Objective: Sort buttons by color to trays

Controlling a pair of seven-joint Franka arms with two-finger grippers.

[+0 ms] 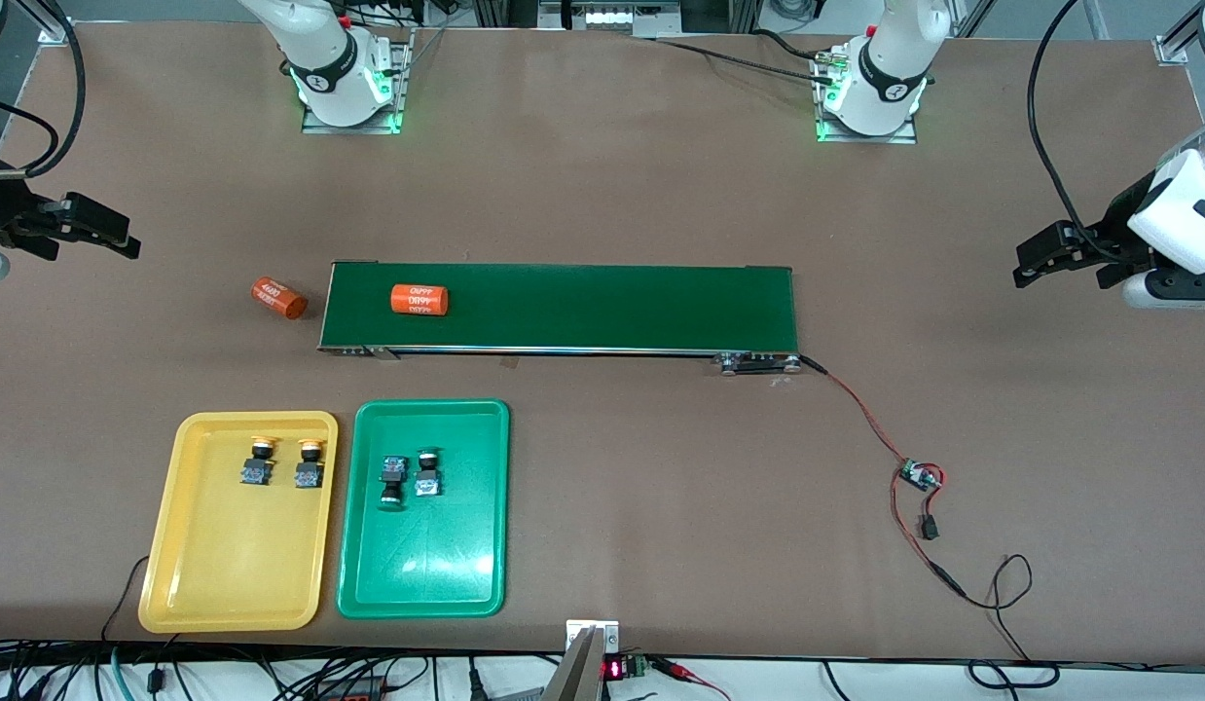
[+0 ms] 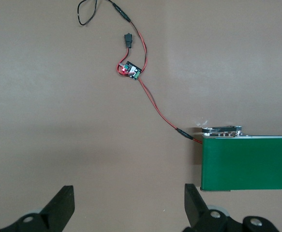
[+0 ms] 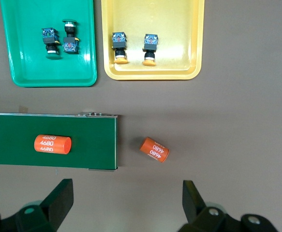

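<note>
The yellow tray [image 1: 233,555] holds two yellow-capped buttons [image 1: 257,461] [image 1: 310,464] side by side. The green tray [image 1: 422,565] beside it holds two green-capped buttons [image 1: 392,480] [image 1: 428,473]. Both trays lie nearer to the front camera than the conveyor, toward the right arm's end. The right wrist view shows both trays, green [image 3: 49,72] and yellow [image 3: 153,67], with their buttons. My right gripper [image 1: 94,239] [image 3: 126,200] is open and empty, over bare table at the right arm's end. My left gripper [image 1: 1060,265] [image 2: 128,203] is open and empty, over bare table at the left arm's end.
A long dark-green conveyor belt [image 1: 583,307] crosses the middle of the table. One orange cylinder with white print [image 1: 419,299] lies on it; another [image 1: 278,298] lies on the table off its end. Red-black wires and a small circuit board [image 1: 919,476] trail from the conveyor's other end.
</note>
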